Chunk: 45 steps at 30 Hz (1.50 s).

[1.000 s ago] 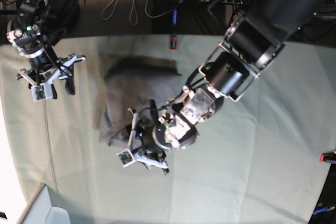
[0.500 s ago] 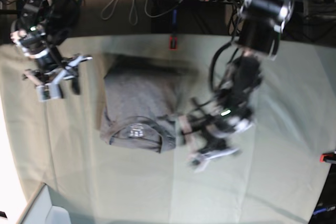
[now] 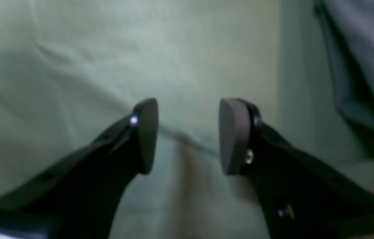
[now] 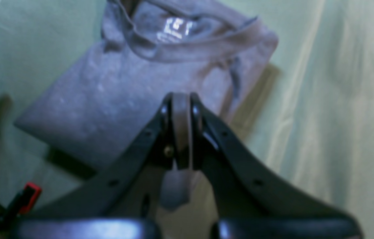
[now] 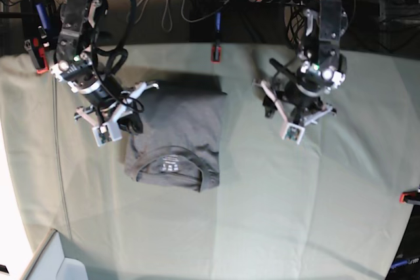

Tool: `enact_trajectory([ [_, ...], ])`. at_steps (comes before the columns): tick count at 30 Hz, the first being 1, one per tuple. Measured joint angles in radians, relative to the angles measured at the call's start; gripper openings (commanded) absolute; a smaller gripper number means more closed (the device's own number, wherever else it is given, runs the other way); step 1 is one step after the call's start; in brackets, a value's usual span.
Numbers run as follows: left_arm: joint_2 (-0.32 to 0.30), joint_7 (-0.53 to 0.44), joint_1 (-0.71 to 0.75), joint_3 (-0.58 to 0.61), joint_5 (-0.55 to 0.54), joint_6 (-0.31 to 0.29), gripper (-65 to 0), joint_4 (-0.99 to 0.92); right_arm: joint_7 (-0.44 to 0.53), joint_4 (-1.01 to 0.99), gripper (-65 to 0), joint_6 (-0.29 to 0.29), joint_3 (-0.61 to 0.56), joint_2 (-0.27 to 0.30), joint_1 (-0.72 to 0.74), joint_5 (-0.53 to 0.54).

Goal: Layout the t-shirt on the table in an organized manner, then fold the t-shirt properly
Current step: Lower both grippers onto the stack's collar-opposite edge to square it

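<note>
The t-shirt (image 5: 175,137) lies folded in a compact rectangle on the worktop (image 5: 275,214), collar toward the near edge. I see my right gripper (image 4: 181,127) closed on nothing, hanging just beside the shirt's right side. My left gripper (image 3: 187,132) stands half open over bare cloth, apart. Wide free worktop nearer me.

t-shirt (image 5: 174,137) on table (image 5: 275,214) | right hand (image 5: 118,113) beside, not touching | left hand (image 5: 295,113) apart
</note>
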Motion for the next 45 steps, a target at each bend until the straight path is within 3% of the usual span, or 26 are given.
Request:
enact_trajectory([
  [10,0.091,0.009,0.002,0.003,0.002,0.001,-36.2,0.027,0.014,-0.148,-65.0,0.0,0.004,0.008,0.001,0.0],
  [14,0.143,0.009,-0.001,0.005,0.002,0.001,-36.2,0.11,-0.004,-0.096,-65.0,0.0,0.013,0.016,-0.006,-0.008],
  [17,0.185,-0.001,-0.002,0.016,0.0,0.002,-36.2,0.159,0.005,0.017,-65.0,0.0,0.083,0.002,-0.018,-0.002],
  [24,0.185,0.001,-0.003,0.198,-0.005,0.0,-36.2,0.022,0.003,0.173,-65.0,0.0,0.105,-0.039,-0.055,0.006],
  [35,0.18,-0.012,-0.088,0.198,-0.005,0.008,-36.2,-0.219,-0.008,0.172,-65.0,0.0,0.108,-0.036,-0.092,-0.001],
  [39,0.18,0.006,-0.082,0.203,0.0,0.008,-36.2,-0.167,-0.007,0.172,-65.0,0.0,0.107,-0.036,-0.094,0.0],
  [45,0.181,0.007,0.002,0.205,0.002,0.003,-36.2,0.076,-0.007,0.174,-65.0,0.0,0.068,-0.04,-0.127,-0.002],
])
